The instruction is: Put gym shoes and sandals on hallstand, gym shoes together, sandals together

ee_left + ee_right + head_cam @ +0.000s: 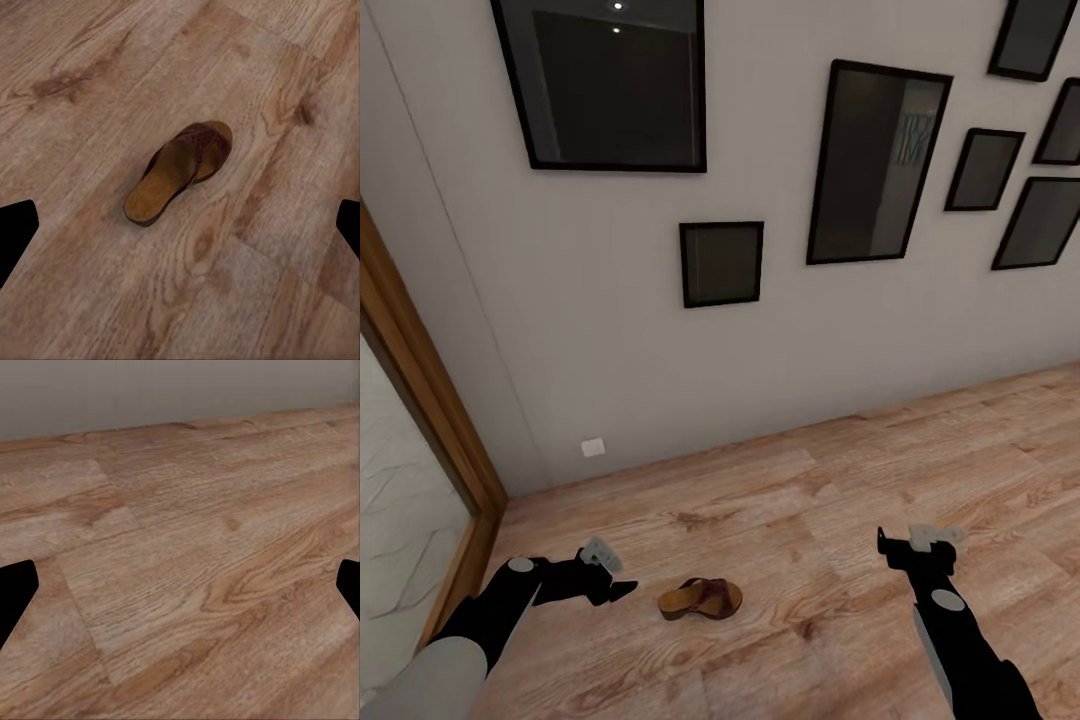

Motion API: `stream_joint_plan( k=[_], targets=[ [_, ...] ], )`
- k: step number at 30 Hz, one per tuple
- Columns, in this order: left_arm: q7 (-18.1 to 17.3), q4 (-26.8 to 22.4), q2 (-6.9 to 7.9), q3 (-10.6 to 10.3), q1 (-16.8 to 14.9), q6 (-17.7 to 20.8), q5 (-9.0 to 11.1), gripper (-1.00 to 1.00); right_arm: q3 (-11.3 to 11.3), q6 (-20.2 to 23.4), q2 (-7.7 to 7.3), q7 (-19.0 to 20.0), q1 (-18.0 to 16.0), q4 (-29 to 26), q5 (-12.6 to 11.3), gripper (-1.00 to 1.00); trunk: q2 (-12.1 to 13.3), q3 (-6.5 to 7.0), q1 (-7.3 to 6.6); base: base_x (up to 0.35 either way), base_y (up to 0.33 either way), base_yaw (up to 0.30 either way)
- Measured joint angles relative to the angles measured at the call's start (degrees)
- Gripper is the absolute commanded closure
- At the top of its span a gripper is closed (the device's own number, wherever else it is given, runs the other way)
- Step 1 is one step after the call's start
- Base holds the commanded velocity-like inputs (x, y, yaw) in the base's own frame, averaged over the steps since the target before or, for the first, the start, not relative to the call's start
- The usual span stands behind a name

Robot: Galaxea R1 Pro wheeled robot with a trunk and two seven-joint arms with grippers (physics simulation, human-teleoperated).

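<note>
Left gripper [610, 580] – jaws spread, empty, near one sandal [701, 598] | sandal lies on corridor floor [840, 520], uncollected | right gripper [920, 550] – jaws spread, empty, well apart | progress: pickup and rack placement outstanding.

Soft, even light fills the corridor, with two small ceiling lights mirrored in the glass of the big frame [600, 80]. The sandal [700, 598] casts only a faint shadow on the floor [860, 500]. Both wrist views are dimmer and slightly blurred, the wood grain smeared.
</note>
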Motion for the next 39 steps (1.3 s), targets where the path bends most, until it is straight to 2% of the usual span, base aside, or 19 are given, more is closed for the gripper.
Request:
stream_joint_plan(
  k=[26, 39],
  targets=[
    [0.0, 0.0, -0.26, 0.0, 0.0, 0.2, 0.1, -1.0, 0.1, 0.4, 0.2, 0.0, 0.0, -0.6, 0.0, -1.0, 0.0, 0.0, -0.02, 0.299, 0.007, 0.0],
    [0.0, 0.0, -0.08, -0.3, 0.0, -0.2, 0.0, -1.0, 0.2, 0.5, 0.35, -0.1, 0.0, -0.5, 0.0, -1.0, 0.0, -0.01, 0.01, 0.067, -0.014, 0.0]
  ],
)
